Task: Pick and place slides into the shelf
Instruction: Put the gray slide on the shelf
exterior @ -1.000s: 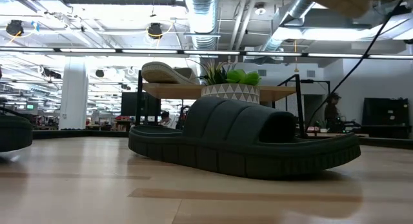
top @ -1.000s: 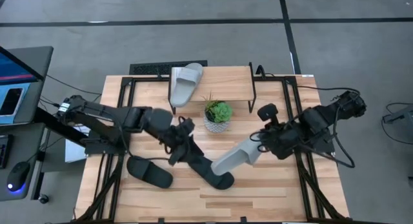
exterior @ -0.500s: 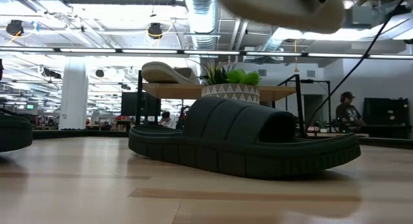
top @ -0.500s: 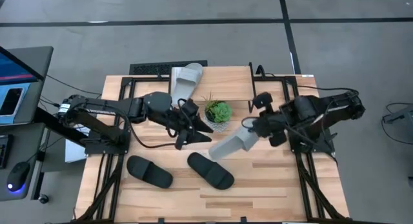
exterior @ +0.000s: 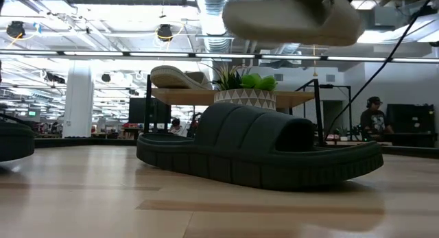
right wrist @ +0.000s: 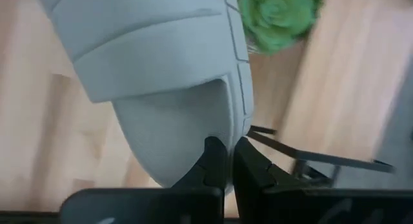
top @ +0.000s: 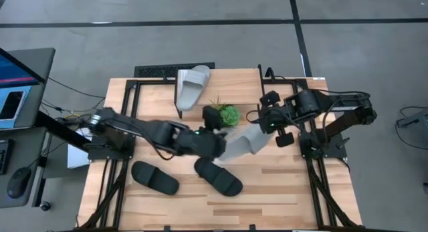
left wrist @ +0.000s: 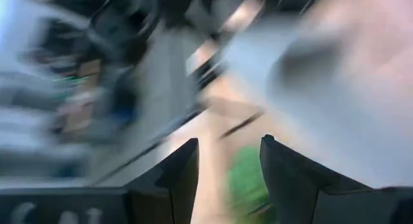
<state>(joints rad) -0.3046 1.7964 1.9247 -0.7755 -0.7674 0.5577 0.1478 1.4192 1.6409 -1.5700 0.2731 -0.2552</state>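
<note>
Carrying a light grey slide (top: 239,146) above the table (top: 267,198), we held its rim pinched in our right tool (top: 262,122), fingers shut tight on the edge as the right wrist view showed, while our left tool (top: 214,140) reached in beside the slide's far end, its fingers (left wrist: 179,175) parted with nothing seen between them. The lifted slide hung just beside the potted plant (top: 227,116), in front of the shelf (top: 234,77), where a second grey slide (top: 192,86) already lay on the plank top. Two black slides rested on the table below, one (top: 218,176) under the lifted slide and the other (top: 155,178) to its left. We judged this a transfer toward the shelf, and to do it well we needed to keep the pinch firm on that thin rim, since the long sole could swing; steady its free end with the left tool; clear the plant's leaves; and set the slide flat on the open plank beside its mate.
</note>
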